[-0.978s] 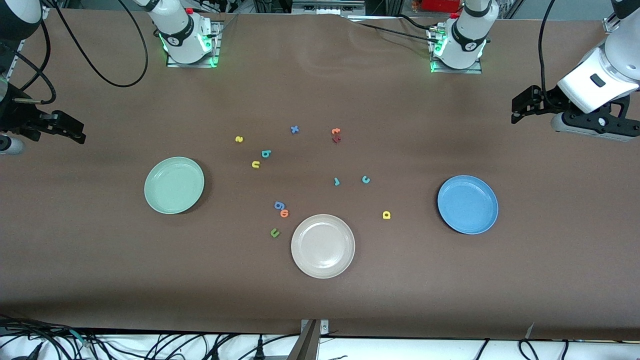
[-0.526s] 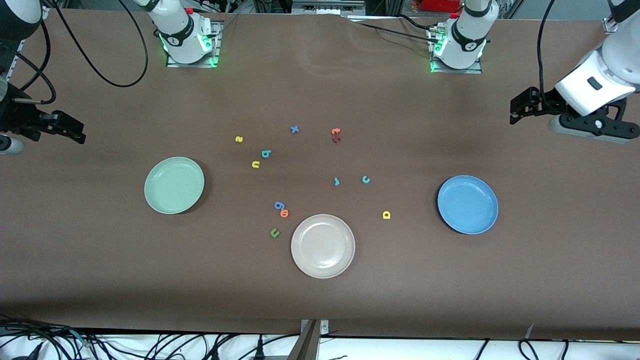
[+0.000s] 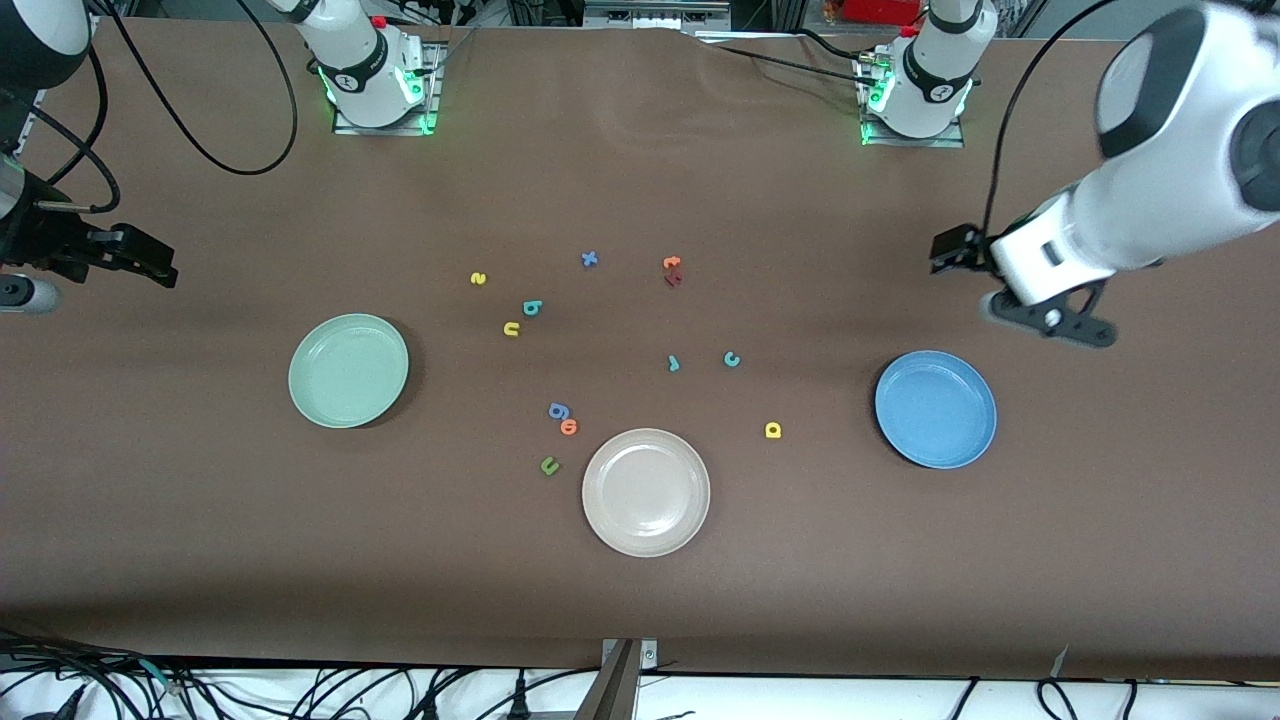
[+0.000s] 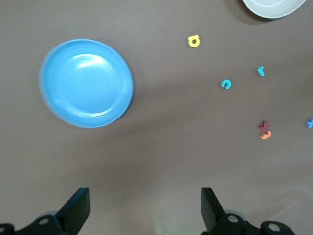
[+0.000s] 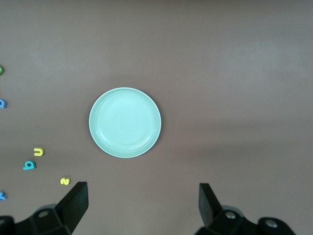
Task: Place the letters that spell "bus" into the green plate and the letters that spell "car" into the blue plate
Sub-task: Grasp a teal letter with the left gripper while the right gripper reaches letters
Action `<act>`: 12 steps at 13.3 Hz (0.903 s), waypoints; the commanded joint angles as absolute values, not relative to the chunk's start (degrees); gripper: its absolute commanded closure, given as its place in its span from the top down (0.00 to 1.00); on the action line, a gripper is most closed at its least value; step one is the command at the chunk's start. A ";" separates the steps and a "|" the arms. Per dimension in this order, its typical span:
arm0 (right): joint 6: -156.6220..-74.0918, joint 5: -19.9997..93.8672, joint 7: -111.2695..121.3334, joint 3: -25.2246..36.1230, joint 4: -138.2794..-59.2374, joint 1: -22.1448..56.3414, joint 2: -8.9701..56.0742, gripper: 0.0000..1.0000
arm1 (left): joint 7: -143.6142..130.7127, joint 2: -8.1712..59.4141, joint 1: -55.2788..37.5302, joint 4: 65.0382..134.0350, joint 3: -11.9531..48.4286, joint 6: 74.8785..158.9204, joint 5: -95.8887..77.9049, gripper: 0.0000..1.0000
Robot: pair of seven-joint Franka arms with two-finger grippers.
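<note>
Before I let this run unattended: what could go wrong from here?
A mix-up: the green "u" could be taken for the yellow "u".
The teal "b" lies close beside that yellow "u", so grabbing one may knock the other.
The beige plate could wrongly receive letters.

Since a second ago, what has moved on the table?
The left gripper, open and empty, swung in from the left arm's end of the table toward the middle, now up near the blue plate. The right gripper barely shifted, open. Plates and letters lie as before; nothing was picked up.
</note>
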State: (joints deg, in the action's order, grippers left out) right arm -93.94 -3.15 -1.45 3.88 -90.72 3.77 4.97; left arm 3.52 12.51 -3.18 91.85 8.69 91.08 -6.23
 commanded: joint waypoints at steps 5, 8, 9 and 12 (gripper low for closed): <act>-97.90 -2.37 -1.05 0.70 -91.14 4.75 8.87 1.00 | 3.78 30.83 -13.70 90.44 8.53 110.28 -10.63 1.00; -98.61 -2.37 -1.05 0.70 -91.23 5.19 9.75 1.00 | 2.47 34.00 -18.79 91.05 8.35 116.35 -10.11 1.00; -98.70 -2.37 -1.05 0.70 -91.32 5.27 9.93 1.00 | 2.11 35.41 -19.42 91.66 8.35 119.15 -10.02 1.00; -98.96 -2.29 -1.40 0.70 -91.93 6.32 10.19 1.00 | 1.67 38.49 -21.61 96.13 8.35 129.69 -9.93 1.00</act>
State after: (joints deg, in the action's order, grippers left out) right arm -98.36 -2.98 -1.45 0.53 -91.17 5.31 10.41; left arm 1.90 37.18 -19.85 93.50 9.06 124.10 -9.15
